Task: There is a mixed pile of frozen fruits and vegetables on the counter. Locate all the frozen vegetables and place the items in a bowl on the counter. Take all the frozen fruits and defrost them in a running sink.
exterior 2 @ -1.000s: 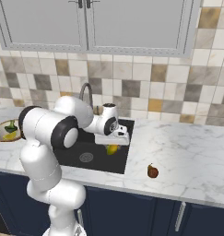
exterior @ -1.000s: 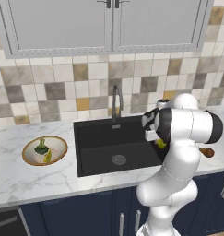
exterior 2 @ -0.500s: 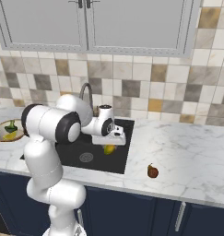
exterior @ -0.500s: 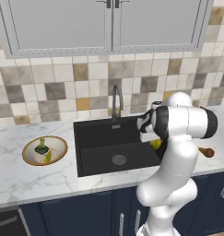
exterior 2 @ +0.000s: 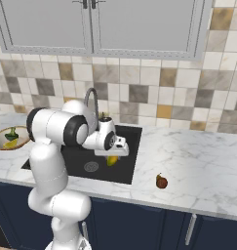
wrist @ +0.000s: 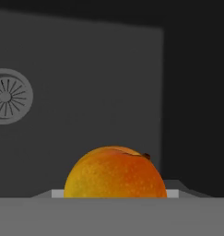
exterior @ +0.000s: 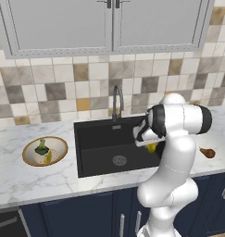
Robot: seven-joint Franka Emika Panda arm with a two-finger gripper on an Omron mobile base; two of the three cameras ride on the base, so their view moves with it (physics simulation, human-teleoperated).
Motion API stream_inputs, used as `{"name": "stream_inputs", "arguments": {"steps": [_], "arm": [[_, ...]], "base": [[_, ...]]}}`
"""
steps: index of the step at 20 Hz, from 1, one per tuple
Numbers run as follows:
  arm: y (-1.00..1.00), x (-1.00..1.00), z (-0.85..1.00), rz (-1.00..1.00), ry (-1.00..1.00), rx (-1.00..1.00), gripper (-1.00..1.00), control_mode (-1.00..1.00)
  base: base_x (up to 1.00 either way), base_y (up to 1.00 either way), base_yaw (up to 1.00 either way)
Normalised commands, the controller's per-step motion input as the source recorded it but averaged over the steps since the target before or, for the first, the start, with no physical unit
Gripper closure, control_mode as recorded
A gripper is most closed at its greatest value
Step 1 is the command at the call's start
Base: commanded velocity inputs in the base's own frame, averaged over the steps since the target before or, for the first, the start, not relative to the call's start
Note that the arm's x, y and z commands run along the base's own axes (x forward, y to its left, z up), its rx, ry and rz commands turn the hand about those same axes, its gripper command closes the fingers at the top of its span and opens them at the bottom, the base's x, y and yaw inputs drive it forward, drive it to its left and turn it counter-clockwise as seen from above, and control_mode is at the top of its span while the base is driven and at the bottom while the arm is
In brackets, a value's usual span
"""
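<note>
Tan-rimmed bowl [exterior: 44, 151] sits far left on the marble worktop [exterior: 35, 180], holding the green lump [exterior: 41, 148] and yellowish piece [exterior: 48, 157]. Over the black sink [exterior: 109, 146], the gripper [exterior 2: 111, 157] clasps the round yellow-orange fruit [wrist: 115, 173]. Rightward, the brown pear [exterior 2: 161, 181] lies alone.

A tiled wall [exterior: 63, 83] (beige, grey and tan) is seen beneath grey upper cabinets [exterior 2: 139, 24].
</note>
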Motion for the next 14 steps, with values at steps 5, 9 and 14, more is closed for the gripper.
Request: {"name": "stream_inputs", "arguments": {"steps": [5,9,14], "arm": [[0.00,0.18,-0.32,0.00,-0.04,-0.04,1.00,-1.00],[0.00,0.11,-0.23,0.00,-0.10,-0.01,1.00,-1.00],[0.00,0.14,-0.17,0.00,-0.10,0.00,1.00,-1.00]], "base": [[0.00,0.00,0.00],[0.00,0.00,0.00],[0.00,0.00,0.00]]}}
